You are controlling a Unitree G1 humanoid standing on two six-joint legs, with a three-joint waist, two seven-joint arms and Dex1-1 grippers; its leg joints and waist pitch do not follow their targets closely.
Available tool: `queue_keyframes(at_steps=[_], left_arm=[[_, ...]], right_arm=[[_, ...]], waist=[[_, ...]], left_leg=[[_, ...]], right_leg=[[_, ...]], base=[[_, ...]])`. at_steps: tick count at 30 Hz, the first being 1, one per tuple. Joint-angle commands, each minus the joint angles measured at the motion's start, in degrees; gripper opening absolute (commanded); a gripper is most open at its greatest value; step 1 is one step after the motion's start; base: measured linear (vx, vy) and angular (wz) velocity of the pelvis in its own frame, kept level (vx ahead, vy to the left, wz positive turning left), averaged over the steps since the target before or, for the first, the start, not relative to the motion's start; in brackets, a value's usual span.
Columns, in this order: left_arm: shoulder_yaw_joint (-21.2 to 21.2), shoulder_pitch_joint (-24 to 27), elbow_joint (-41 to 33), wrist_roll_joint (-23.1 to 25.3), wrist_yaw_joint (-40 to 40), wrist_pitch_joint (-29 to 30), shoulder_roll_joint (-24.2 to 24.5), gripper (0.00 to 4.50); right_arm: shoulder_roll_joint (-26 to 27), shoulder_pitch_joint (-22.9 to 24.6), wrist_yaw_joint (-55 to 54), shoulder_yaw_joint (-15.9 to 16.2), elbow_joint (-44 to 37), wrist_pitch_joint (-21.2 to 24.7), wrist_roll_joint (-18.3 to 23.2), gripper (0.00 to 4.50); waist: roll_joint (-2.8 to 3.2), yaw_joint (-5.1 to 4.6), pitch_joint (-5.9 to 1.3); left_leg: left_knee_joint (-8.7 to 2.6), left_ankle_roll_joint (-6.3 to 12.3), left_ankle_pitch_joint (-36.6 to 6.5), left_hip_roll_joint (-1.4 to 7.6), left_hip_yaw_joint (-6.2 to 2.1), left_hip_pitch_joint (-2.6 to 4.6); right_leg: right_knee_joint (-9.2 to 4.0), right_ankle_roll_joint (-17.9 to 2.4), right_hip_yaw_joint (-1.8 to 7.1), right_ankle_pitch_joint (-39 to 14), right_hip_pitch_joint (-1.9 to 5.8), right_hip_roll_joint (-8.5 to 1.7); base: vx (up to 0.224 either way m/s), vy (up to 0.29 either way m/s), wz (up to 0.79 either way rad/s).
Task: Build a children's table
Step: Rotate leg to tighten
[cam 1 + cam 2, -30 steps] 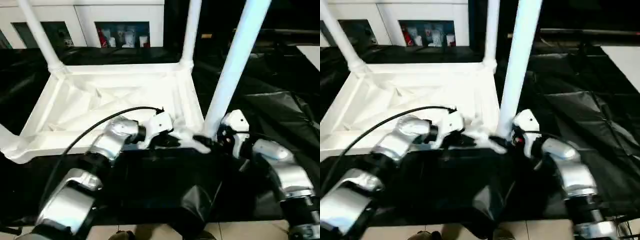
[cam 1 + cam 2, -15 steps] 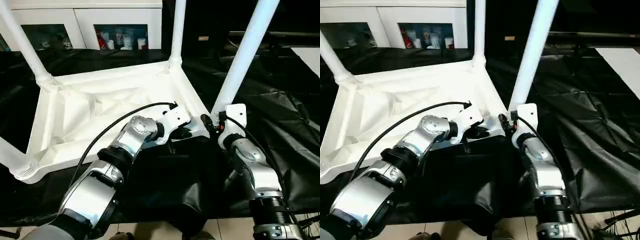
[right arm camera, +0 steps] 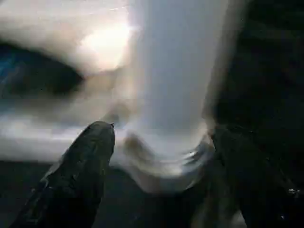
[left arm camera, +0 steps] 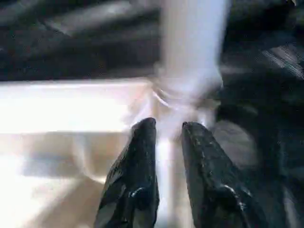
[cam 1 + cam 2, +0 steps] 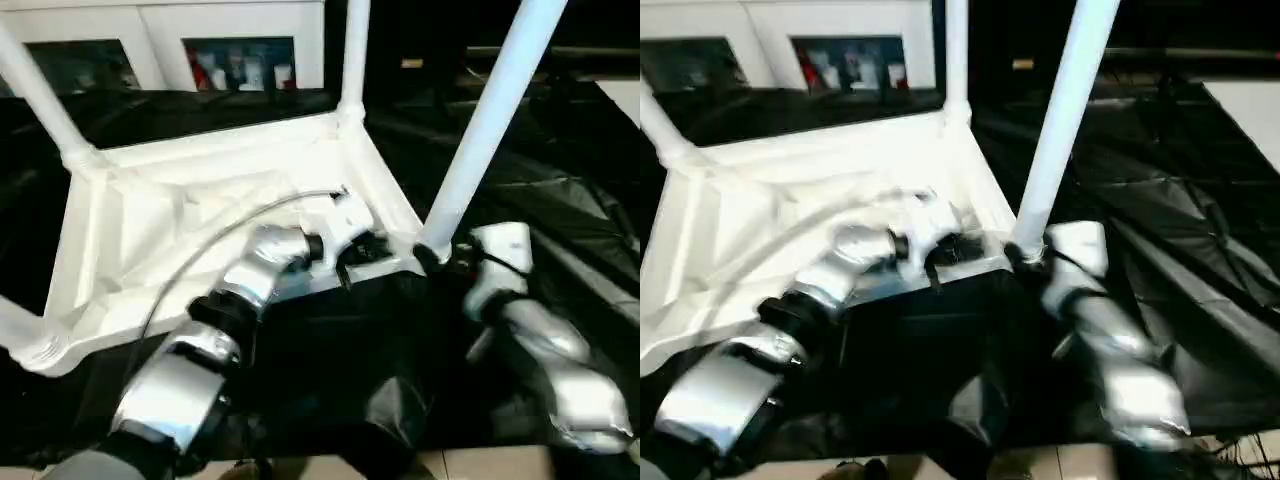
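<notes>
The children's table lies upside down on black cloth: the white ribbed tabletop [image 5: 180, 220] has legs standing up from its corners. The near right leg [image 5: 490, 120] rises from its socket, and two more legs [image 5: 352, 60] [image 5: 40, 90] stand at the back. My left gripper [image 5: 365, 250] is at the tabletop's near rim; in the left wrist view its fingers [image 4: 142, 156] are narrowly parted astride a white edge. My right gripper [image 3: 166, 156] is open, one finger [image 3: 85, 161] on each side of the near right leg's flared base [image 3: 171, 142].
Crumpled black cloth [image 5: 560, 200] covers the work surface and hangs over its near edge. White cabinets with glass doors [image 5: 240, 60] stand at the back. A flat white board [image 5: 625, 100] shows at the right edge. A strip of floor [image 5: 300, 468] runs along the bottom.
The camera has shifted. My left gripper's fingers have parted slightly at the rim. My right gripper has widened around the leg's base, and the right arm is blurred in motion.
</notes>
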Motion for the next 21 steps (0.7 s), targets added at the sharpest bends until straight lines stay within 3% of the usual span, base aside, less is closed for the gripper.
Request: queue_keyframes(at_steps=[1,2,3,4,5,6,7,9,10,11,13,14,15,17,18,19,20,21], left_arm=[[2.10,1.59,-4.70,-2.81,-2.82,0.88,1.70,0.97],[2.03,3.58,-9.55,-4.49,-6.60,3.95,3.39,0.97],[2.03,3.58,-9.55,-4.49,-6.60,3.95,3.39,0.97],[1.45,5.03,-12.61,-5.13,-8.70,6.00,4.57,0.97],[-0.04,8.35,-19.06,-6.40,-13.02,10.34,7.36,0.97],[-0.25,8.80,-19.89,-6.59,-13.58,10.84,7.75,0.97],[-1.65,11.79,-25.07,-7.49,-16.81,14.15,10.51,0.97],[-2.47,13.24,-27.23,-7.26,-17.85,15.98,12.20,1.15],[-3.08,14.22,-28.55,-6.60,-18.11,17.43,13.53,1.15],[-3.67,15.41,-29.98,-5.49,-17.84,18.92,15.14,1.32],[-4.17,18.99,-34.18,-3.79,-16.42,22.49,18.57,1.43],[-4.39,20.37,-35.82,-3.33,-16.20,23.41,19.63,1.54],[-4.56,22.48,-38.85,-2.96,-15.89,25.41,21.03,1.65],[-4.68,23.84,-40.85,-2.67,-15.66,26.66,21.93,1.76],[-4.74,26.60,-45.62,-2.57,-14.99,30.80,23.65,1.82],[-4.74,27.75,-47.07,-2.50,-14.64,32.09,24.20,1.91],[-4.63,28.90,-48.20,-2.14,-13.91,33.24,24.65,2.00],[-4.58,29.68,-48.69,-1.71,-13.31,33.81,24.92,2.09]], right_arm=[[-3.18,2.85,7.98,1.98,-4.66,0.47,2.60,3.61],[-5.44,4.40,11.50,1.81,-6.57,1.29,5.11,3.61],[-5.44,4.40,11.50,1.81,-6.57,1.29,5.11,3.61],[-6.07,4.67,12.72,1.56,-7.13,1.64,6.26,3.61],[-5.97,3.86,13.92,1.43,-7.20,2.25,8.07,3.61],[-5.94,3.74,14.07,1.41,-7.31,2.44,8.31,3.61],[-5.31,2.42,14.30,1.59,-7.11,3.36,9.03,3.61],[-4.51,1.15,13.80,2.06,-6.15,3.42,8.62,3.61],[-3.60,-0.06,13.11,2.54,-5.00,3.20,8.06,3.61],[-2.15,-1.82,11.85,3.09,-3.18,2.76,7.16,3.61],[1.60,-6.75,8.74,5.09,3.24,-0.10,4.61,3.61],[2.85,-8.48,7.34,5.68,5.89,-1.12,3.45,3.61],[4.49,-10.93,7.32,6.40,9.21,-2.65,3.02,3.61],[5.58,-12.53,7.37,6.80,11.35,-3.61,2.78,3.61],[7.90,-16.26,5.31,6.63,16.32,-5.05,2.34,3.61],[8.93,-17.98,4.74,6.25,18.82,-6.17,2.41,3.61],[9.78,-19.71,3.62,5.85,21.48,-7.65,1.95,3.61],[10.38,-20.96,2.71,5.40,23.49,-8.72,1.67,3.61]], waist=[[-1.32,0.63,-5.31],[-1.42,0.51,-5.23],[-1.40,0.59,-5.13],[-1.56,0.51,-4.85],[-1.62,0.50,-4.64],[-1.51,0.54,-4.60],[-1.21,0.42,-4.28],[-1.14,0.09,-4.00],[-1.23,0.27,-3.99],[-1.33,0.16,-4.00],[-1.45,-0.37,-3.78],[-1.98,-0.61,-3.93],[-1.89,-0.56,-4.03],[-1.55,-0.48,-4.11],[-2.59,-0.35,-4.40],[-1.95,-0.27,-4.38],[-2.30,-0.29,-4.40],[-2.05,-0.03,-4.60]], left_leg=[[-1.74,12.88,1.14,2.43,-0.88,0.67],[-1.75,12.78,-0.32,2.49,-0.80,0.70],[-1.86,12.51,-1.23,2.68,-0.94,0.71],[-1.94,11.62,-3.48,2.70,-0.74,0.90],[-2.17,10.04,-5.89,2.87,-0.84,0.95],[-2.35,9.23,-6.31,3.02,-1.00,0.96],[-2.54,7.74,-8.36,3.06,-0.91,1.23],[-2.89,5.08,-11.80,3.07,-0.98,1.37],[-2.87,3.10,-14.37,3.06,-0.98,2.09],[-2.92,1.53,-15.71,3.07,-0.99,2.35],[-3.48,-0.28,-16.62,2.85,-1.44,1.56],[-3.55,-1.17,-17.54,2.80,-1.36,1.66],[-3.36,-1.91,-18.29,2.95,-1.28,2.29],[-3.42,-2.18,-17.65,2.82,-1.35,2.11],[-3.27,-1.83,-16.28,2.93,-1.17,2.19],[-3.40,-1.85,-15.47,2.95,-1.18,2.17],[-3.41,-1.86,-14.93,2.85,-1.05,2.04],[-3.19,-2.13,-14.14,2.85,-0.80,2.45]], right_leg=[[-0.62,-18.48,1.43,14.57,5.01,-3.17],[-0.83,-18.52,1.30,10.92,4.72,-3.16],[-0.85,-18.63,1.34,8.78,4.88,-3.44],[-1.43,-18.15,1.33,3.03,4.39,-3.22],[-1.80,-17.62,1.34,-3.35,4.28,-3.31],[-1.79,-17.44,1.37,-5.45,4.43,-3.55],[-2.28,-16.40,1.38,-10.17,3.80,-3.20],[-2.73,-14.57,1.40,-16.96,3.29,-3.04],[-3.04,-13.04,1.47,-21.23,2.69,-3.02],[-3.12,-12.04,1.55,-23.31,2.28,-2.96],[-3.05,-10.19,1.35,-26.03,2.54,-2.99],[-3.34,-9.07,1.32,-27.24,2.43,-2.84],[-3.22,-9.23,1.56,-26.94,1.84,-2.99],[-3.13,-9.19,1.67,-25.53,2.12,-2.91],[-2.72,-9.66,1.75,-23.05,2.08,-2.90],[-2.55,-10.43,1.78,-21.23,2.06,-2.86],[-2.54,-10.43,1.70,-20.27,2.23,-2.65],[-2.30,-11.05,1.76,-17.67,1.90,-2.52]], base=[[0.000,0.000,0.00],[0.000,0.000,0.00],[0.000,0.000,0.00],[0.000,0.000,0.00],[0.000,0.000,0.00],[-0.052,-0.011,-0.02],[-0.057,-0.006,-0.02],[-0.060,-0.004,-0.01],[-0.067,-0.004,0.05],[-0.067,-0.004,0.05],[-0.061,0.005,-0.03],[-0.057,0.012,-0.09],[0.000,0.000,0.00],[0.000,0.000,0.00],[0.000,0.000,0.00],[0.000,0.000,0.00],[0.000,0.000,0.00],[0.000,0.000,0.00]])
